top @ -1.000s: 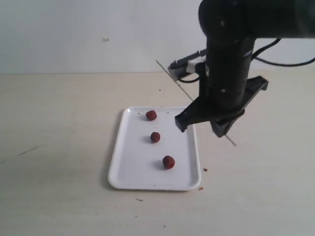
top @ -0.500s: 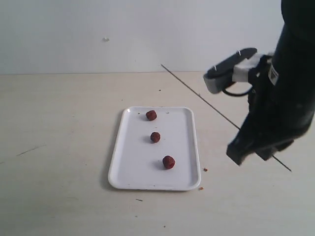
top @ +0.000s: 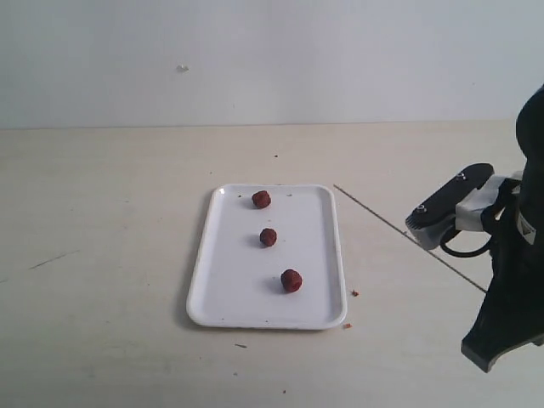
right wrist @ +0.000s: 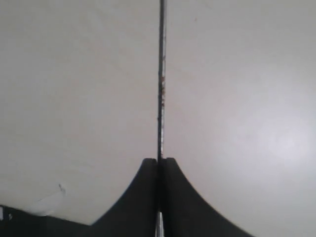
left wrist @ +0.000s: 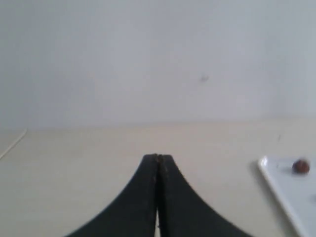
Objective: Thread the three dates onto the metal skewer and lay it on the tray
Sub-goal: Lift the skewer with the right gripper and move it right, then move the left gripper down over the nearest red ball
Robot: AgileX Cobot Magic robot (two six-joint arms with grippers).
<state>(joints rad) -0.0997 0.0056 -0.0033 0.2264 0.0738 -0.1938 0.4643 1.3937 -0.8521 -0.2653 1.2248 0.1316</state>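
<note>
Skewer: the metal skewer [top: 382, 219] slants just right of the tray [top: 197, 285], its tip near the tray's far right corner. It is probably light, stiff and slick.
Right gripper [right wrist: 159, 160]: fingers pressed together, pinching the skewer near one end. The rod may pivot.
Left gripper [left wrist: 158, 157]: fingers pressed together, holding nothing, away from the tray.
Fruit: three dates [top: 268, 237] lie in a row on the tray, likely soft and prone to rolling. Grip each across its sides.

A pale beige counter [top: 110, 221], faintly scuffed, ran back to a plain white wall [top: 255, 59] marked by one small speck [top: 182, 68], under soft, even light.
</note>
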